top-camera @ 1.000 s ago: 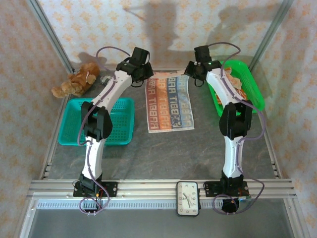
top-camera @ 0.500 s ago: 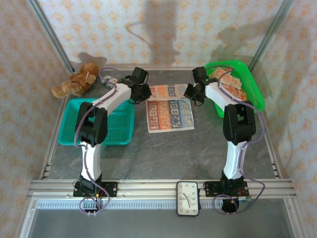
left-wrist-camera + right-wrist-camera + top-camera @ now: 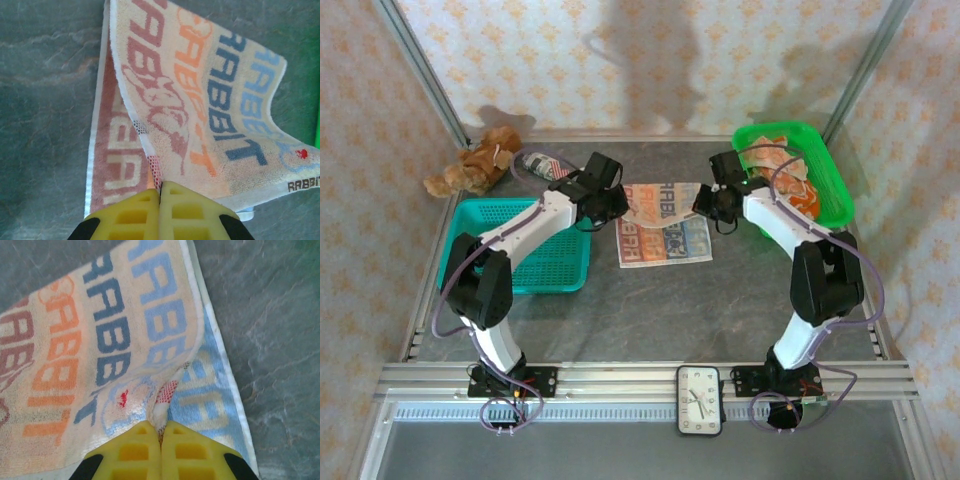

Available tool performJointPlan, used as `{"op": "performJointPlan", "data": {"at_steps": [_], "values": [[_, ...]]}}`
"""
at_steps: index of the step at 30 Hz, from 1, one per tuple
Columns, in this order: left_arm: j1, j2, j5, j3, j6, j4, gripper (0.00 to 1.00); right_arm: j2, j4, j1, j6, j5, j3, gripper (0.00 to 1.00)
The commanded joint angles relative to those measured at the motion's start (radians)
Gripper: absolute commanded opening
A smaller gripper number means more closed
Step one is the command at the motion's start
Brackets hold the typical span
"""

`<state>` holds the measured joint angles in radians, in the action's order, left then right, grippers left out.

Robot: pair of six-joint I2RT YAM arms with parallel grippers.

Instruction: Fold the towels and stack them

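Between your two grippers, at mid-table, the towel (image 3: pixel 665 240) lay partly doubled over itself. Your left gripper (image 3: pixel 160 192) had its jaws pinched tight on one corner of the lifted edge. Your right gripper (image 3: pixel 161 435) was clamped the same way on the other corner, with cloth draping ahead of both.

Teal basket (image 3: pixel 558 252) left, green basket (image 3: pixel 841 196) right
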<state>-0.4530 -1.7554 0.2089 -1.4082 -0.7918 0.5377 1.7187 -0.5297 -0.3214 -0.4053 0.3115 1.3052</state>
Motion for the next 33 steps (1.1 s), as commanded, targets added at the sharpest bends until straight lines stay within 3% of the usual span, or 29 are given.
{"op": "performJointPlan", "data": {"at_steps": [1, 19, 33], "values": [[-0.016, 0.056, -0.044, 0.043, -0.025, 0.01, 0.0, -0.064, -0.01, -0.014, -0.021, -0.028, -0.045, 0.0], [-0.065, 0.123, -0.055, 0.16, -0.059, -0.004, 0.0, -0.207, -0.049, -0.03, -0.017, -0.084, -0.19, 0.0], [-0.099, 0.032, -0.039, 0.267, -0.086, -0.098, 0.0, -0.135, 0.068, -0.029, -0.033, -0.063, -0.322, 0.0]]}}
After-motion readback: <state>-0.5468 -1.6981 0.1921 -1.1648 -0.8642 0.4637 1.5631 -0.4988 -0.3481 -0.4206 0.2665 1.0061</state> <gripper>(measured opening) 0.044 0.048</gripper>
